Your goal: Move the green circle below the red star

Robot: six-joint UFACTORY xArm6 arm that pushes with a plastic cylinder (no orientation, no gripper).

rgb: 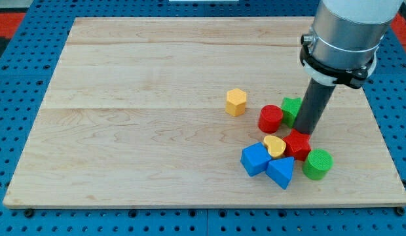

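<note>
The green circle (317,164) lies on the wooden board (124,131) toward the view's lower right. The red star (297,144) sits just up and left of it, touching or nearly touching. My tip (307,131) stands at the red star's upper edge, between it and a green block (292,110) partly hidden behind the rod. The green circle is right of and below my tip, a short way off.
A red cylinder (270,118) lies left of the rod. A yellow heart (275,146), a blue block (255,159) and a blue triangle (281,172) cluster left of the red star. A yellow hexagon (236,102) stands apart, further left.
</note>
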